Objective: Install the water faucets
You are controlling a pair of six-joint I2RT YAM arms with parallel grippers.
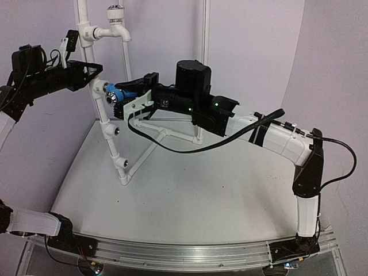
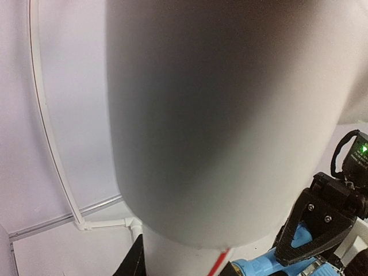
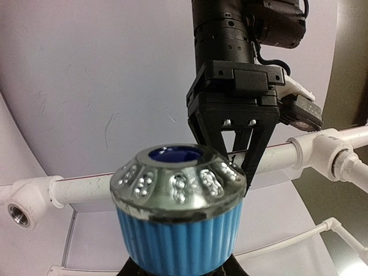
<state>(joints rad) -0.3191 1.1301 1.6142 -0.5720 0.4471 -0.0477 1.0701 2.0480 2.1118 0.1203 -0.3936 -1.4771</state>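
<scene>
Two arms meet at the white pipe frame (image 1: 109,129), which stands at the back left of the table (image 1: 201,195). The left gripper (image 1: 94,71) reaches in from the left and is clamped on the frame's upright, one finger on each side of the tube. From its own wrist camera that tube sits so close that it is a grey blur blocking nearly everything.

The right gripper (image 1: 129,92) comes from the other side with its fingers closed on the blue faucet (image 1: 117,94). It holds the faucet right against the same upright, just below the left gripper, with the ribbed knob and silvery cap facing outward. Whether the faucet is seated in the fitting I cannot tell.

The white faucet (image 1: 117,16) sits high on the frame's top branch, well above both grippers. Lower down the upright, two round side sockets (image 1: 117,131) stand open. A black cable (image 1: 172,148) sags in a loop beneath the right arm, hanging in front of the frame's base rails.
</scene>
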